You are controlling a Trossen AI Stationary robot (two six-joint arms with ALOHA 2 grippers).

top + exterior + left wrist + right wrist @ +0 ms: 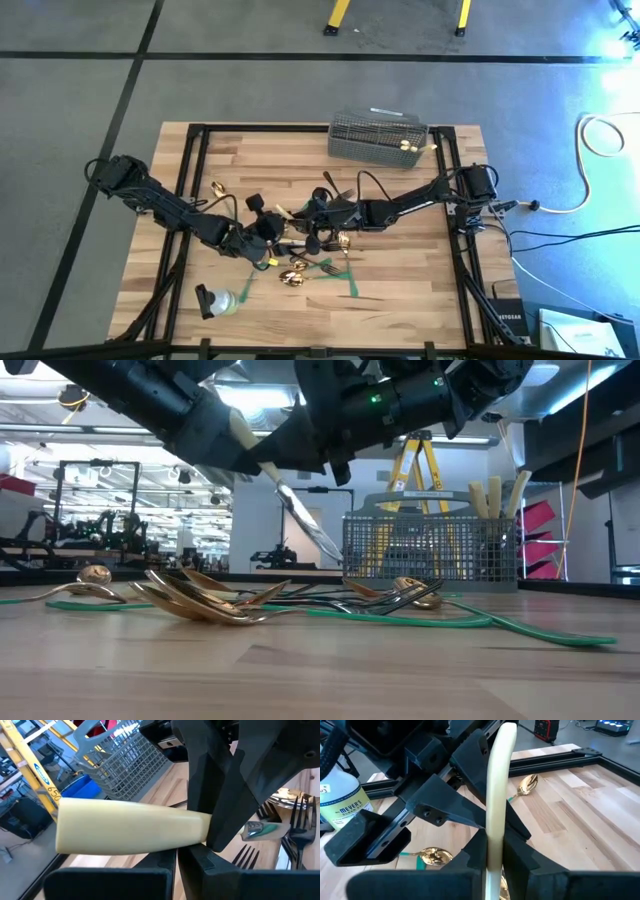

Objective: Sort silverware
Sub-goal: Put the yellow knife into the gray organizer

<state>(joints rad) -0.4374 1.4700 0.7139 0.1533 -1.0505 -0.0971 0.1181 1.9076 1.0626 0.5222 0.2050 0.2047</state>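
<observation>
Above the middle of the bench [400, 290], the left claw [268, 236] and the right claw [312, 228] meet, both closed on one cream-handled knife [496, 805], held in the air. Below lie gold spoons [205, 600] and forks [295, 827]. More knives [495, 497] stand in the mesh basket [378, 138].

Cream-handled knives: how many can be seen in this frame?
4. One knife is gripped in mid-air by both the left gripper and the right gripper; three handles stand in the mesh basket. Others may lie hidden.
</observation>
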